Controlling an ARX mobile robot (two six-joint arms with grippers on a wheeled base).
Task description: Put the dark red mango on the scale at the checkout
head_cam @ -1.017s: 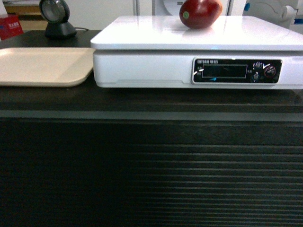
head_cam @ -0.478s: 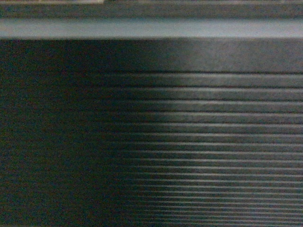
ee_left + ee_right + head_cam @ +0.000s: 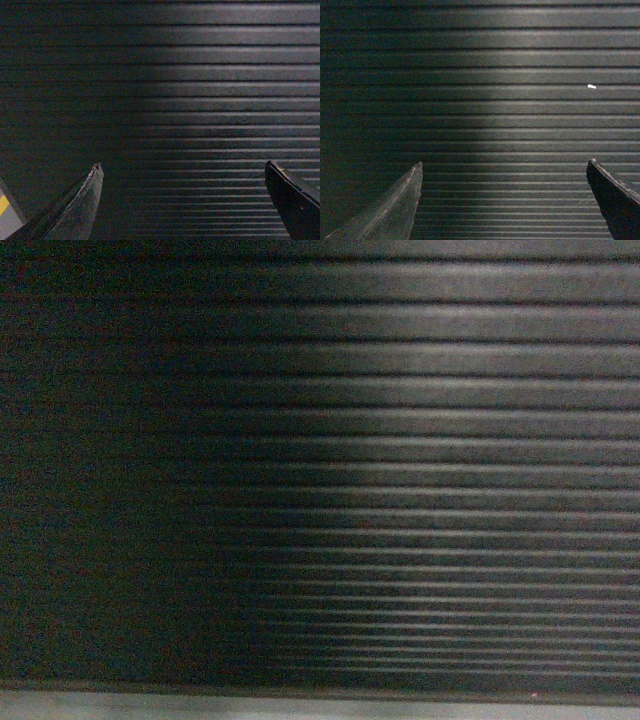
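All three views are filled by the ribbed black front panel of the checkout, seen close up. The dark red mango and the scale are out of view. In the left wrist view my left gripper is open, its two dark fingers far apart with only the ribbed panel behind them. In the right wrist view my right gripper is open in the same way, nothing between its fingers, facing the panel. Neither gripper appears in the head view.
A pale strip of floor runs along the bottom of the head view below the panel. A grey floor corner with a yellow line shows at the left wrist view's lower left. A small white speck sits on the panel.
The head view has dropped steadily: a second ago it showed the mango resting on the scale atop the counter, then the counter's edge, and now only the lower panel and floor.
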